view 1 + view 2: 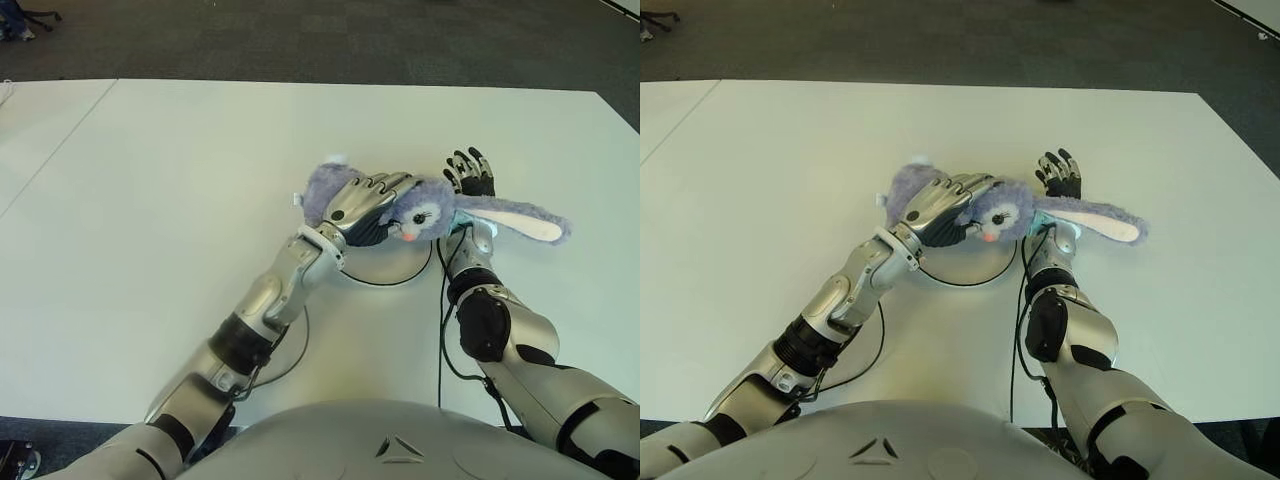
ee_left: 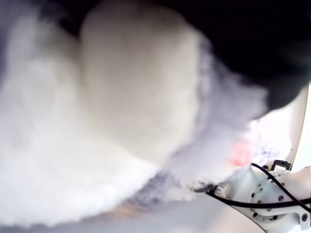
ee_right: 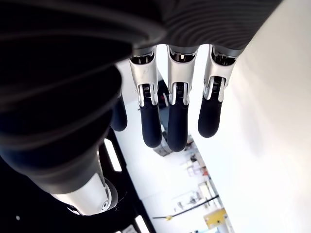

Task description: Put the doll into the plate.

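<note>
Doll (image 1: 430, 212) over white plate (image 1: 400, 275), left hand (image 1: 365, 200) fingers clasping it.

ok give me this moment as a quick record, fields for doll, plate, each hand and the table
doll: purple plush rabbit, lying over the far rim of the plate, one long ear stretched out toward the robot's right
plate: white, dark-rimmed, on the table just in front of the doll, partly covered by it
left hand: curled over the doll's body, gripping it
right hand: behind the doll, fingers extended, holding nothing
table: white top
task state: doll not yet let go
</note>
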`<action>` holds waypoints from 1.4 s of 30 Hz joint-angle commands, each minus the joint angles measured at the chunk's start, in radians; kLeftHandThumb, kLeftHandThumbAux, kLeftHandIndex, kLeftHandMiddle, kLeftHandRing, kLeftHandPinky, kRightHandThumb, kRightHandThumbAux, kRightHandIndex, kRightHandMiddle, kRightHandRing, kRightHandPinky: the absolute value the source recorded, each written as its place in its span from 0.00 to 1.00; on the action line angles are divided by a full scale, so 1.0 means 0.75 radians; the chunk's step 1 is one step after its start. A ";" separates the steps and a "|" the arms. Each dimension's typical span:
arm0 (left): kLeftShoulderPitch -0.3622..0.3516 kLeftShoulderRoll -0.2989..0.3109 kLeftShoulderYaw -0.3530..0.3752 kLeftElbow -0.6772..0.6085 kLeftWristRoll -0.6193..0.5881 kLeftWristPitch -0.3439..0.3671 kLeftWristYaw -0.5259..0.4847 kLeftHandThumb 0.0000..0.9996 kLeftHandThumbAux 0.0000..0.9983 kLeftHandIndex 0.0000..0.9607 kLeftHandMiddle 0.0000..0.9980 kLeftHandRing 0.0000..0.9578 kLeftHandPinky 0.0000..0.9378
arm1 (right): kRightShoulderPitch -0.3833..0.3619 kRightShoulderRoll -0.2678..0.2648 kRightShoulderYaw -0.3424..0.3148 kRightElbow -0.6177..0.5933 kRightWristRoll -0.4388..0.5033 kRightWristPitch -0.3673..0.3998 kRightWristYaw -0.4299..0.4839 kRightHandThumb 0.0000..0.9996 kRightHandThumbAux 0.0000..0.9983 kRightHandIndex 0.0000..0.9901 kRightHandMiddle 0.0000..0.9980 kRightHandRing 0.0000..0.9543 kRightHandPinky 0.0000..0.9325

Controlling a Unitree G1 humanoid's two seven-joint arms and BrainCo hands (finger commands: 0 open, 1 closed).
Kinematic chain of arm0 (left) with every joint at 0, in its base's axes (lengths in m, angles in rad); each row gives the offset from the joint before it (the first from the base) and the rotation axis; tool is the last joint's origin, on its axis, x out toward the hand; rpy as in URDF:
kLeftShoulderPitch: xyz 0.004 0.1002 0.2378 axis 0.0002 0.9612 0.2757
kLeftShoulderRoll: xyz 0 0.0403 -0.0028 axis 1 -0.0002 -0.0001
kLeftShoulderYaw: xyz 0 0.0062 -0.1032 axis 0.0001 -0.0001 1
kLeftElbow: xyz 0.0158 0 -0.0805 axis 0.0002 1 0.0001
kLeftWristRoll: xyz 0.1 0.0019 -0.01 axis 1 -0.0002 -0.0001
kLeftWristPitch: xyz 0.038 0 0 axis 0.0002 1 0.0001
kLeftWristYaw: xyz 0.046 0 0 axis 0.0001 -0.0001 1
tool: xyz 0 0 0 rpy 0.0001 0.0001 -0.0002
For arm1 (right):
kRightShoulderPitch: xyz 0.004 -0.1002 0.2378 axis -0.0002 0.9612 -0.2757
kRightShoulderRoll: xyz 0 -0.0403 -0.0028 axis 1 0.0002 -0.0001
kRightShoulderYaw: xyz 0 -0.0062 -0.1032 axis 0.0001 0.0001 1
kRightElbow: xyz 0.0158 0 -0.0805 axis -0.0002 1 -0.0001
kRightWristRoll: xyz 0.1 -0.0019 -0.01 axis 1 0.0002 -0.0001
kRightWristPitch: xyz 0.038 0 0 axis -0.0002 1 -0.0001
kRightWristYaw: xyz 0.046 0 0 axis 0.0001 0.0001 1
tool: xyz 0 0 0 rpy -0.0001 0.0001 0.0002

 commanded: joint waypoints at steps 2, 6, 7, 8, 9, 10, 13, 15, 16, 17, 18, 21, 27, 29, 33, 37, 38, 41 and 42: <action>0.090 0.131 -0.031 0.043 -0.125 0.027 -0.303 0.11 0.38 0.00 0.00 0.00 0.00 | 0.252 0.156 -0.053 0.165 0.065 0.170 -0.013 0.50 0.79 0.21 0.30 0.32 0.35; 0.097 0.153 -0.018 0.025 -0.193 0.026 -0.352 0.08 0.33 0.00 0.00 0.00 0.00 | 0.243 0.167 -0.057 0.161 0.068 0.170 -0.033 0.51 0.81 0.21 0.30 0.32 0.33; 0.101 0.158 -0.014 0.022 -0.210 0.024 -0.359 0.07 0.31 0.00 0.00 0.00 0.00 | 0.244 0.166 -0.060 0.162 0.070 0.176 -0.032 0.51 0.82 0.21 0.29 0.32 0.32; 0.112 0.161 -0.005 0.011 -0.242 0.023 -0.369 0.07 0.31 0.00 0.00 0.00 0.00 | 0.244 0.166 -0.064 0.163 0.072 0.179 -0.030 0.51 0.82 0.21 0.29 0.32 0.32; 0.123 0.164 0.003 -0.002 -0.271 0.024 -0.379 0.06 0.28 0.00 0.00 0.00 0.00 | 0.245 0.165 -0.066 0.163 0.075 0.180 -0.025 0.52 0.82 0.20 0.29 0.31 0.32; 0.131 0.165 0.007 -0.012 -0.290 0.025 -0.385 0.05 0.26 0.00 0.00 0.00 0.00 | 0.246 0.165 -0.068 0.163 0.076 0.180 -0.022 0.52 0.83 0.19 0.28 0.30 0.31; 0.140 0.176 0.014 -0.030 -0.325 0.030 -0.396 0.05 0.25 0.00 0.00 0.00 0.00 | 0.247 0.164 -0.070 0.164 0.075 0.181 -0.015 0.53 0.83 0.18 0.28 0.30 0.30; 0.154 0.185 0.027 -0.073 -0.360 0.046 -0.419 0.05 0.25 0.00 0.00 0.00 0.00 | 0.249 0.160 -0.062 0.166 0.060 0.180 -0.018 0.53 0.84 0.18 0.27 0.29 0.29; 0.159 0.189 0.033 -0.090 -0.373 0.052 -0.428 0.05 0.24 0.00 0.00 0.00 0.00 | 0.250 0.158 -0.057 0.167 0.051 0.181 -0.023 0.52 0.84 0.17 0.26 0.28 0.28; 0.162 0.192 0.037 -0.101 -0.382 0.055 -0.434 0.04 0.24 0.00 0.00 0.00 0.00 | 0.251 0.157 -0.055 0.168 0.046 0.181 -0.026 0.52 0.85 0.17 0.26 0.28 0.28; 0.164 0.193 0.041 -0.107 -0.390 0.057 -0.436 0.04 0.24 0.00 0.00 0.00 0.00 | 0.251 0.156 -0.050 0.168 0.039 0.181 -0.033 0.52 0.85 0.17 0.26 0.28 0.28; 0.164 0.198 0.046 -0.111 -0.404 0.059 -0.438 0.04 0.24 0.00 0.00 0.00 0.00 | 0.249 0.156 -0.044 0.167 0.031 0.183 -0.043 0.50 0.85 0.17 0.25 0.28 0.27; 0.160 0.206 0.079 -0.132 -0.451 0.092 -0.458 0.02 0.24 0.00 0.00 0.00 0.00 | 0.243 0.166 -0.055 0.170 0.043 0.194 -0.026 0.50 0.87 0.16 0.26 0.28 0.30; 0.151 0.208 0.086 -0.123 -0.459 0.101 -0.468 0.02 0.24 0.00 0.00 0.00 0.00 | 0.245 0.167 -0.059 0.171 0.046 0.193 -0.019 0.51 0.87 0.16 0.26 0.28 0.30; 0.144 0.213 0.097 -0.114 -0.470 0.104 -0.479 0.02 0.24 0.00 0.00 0.00 0.00 | 0.241 0.169 -0.056 0.169 0.043 0.187 -0.023 0.53 0.87 0.16 0.27 0.28 0.29; 0.124 0.226 0.121 -0.096 -0.497 0.083 -0.480 0.01 0.24 0.00 0.00 0.00 0.00 | 0.241 0.175 -0.061 0.168 0.047 0.168 -0.023 0.57 0.87 0.18 0.26 0.28 0.28; 0.119 0.231 0.127 -0.092 -0.505 0.077 -0.481 0.01 0.24 0.00 0.00 0.00 0.00 | 0.241 0.178 -0.061 0.168 0.046 0.163 -0.025 0.58 0.87 0.18 0.26 0.28 0.28; 0.081 0.252 0.161 -0.093 -0.543 0.073 -0.507 0.02 0.25 0.00 0.00 0.00 0.00 | 0.244 0.183 -0.061 0.165 0.046 0.143 -0.010 0.56 0.86 0.18 0.26 0.28 0.29; 0.073 0.257 0.168 -0.094 -0.552 0.074 -0.513 0.02 0.25 0.00 0.00 0.00 0.00 | 0.244 0.184 -0.060 0.164 0.045 0.142 -0.008 0.55 0.86 0.18 0.25 0.28 0.30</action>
